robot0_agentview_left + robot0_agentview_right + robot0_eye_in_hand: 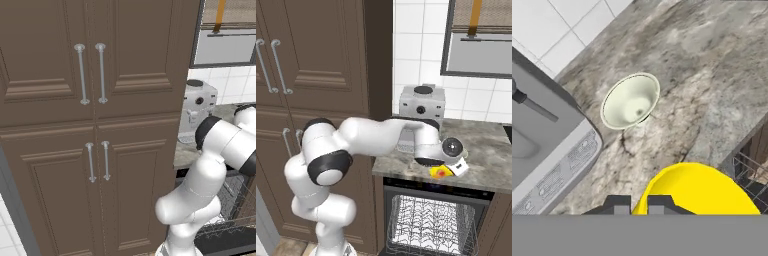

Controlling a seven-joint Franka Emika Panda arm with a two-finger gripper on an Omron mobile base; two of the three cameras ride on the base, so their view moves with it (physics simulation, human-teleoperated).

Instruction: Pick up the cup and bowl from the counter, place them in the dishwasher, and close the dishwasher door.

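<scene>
My gripper is shut on the rim of the yellow bowl, holding it just over the front edge of the counter. In the hand view the bowl bulges up at the bottom, with one of my fingertips outside its wall and the other inside. The pale cream cup rests on the counter a short way beyond the bowl, beside the coffee machine. Below the bowl the dishwasher stands open, wire rack showing. Its dark door lies lowered under the rack.
A silver-grey coffee machine stands at the counter's left end against the tiled wall. Tall brown cabinets with bar handles rise to its left. A window sits above the counter.
</scene>
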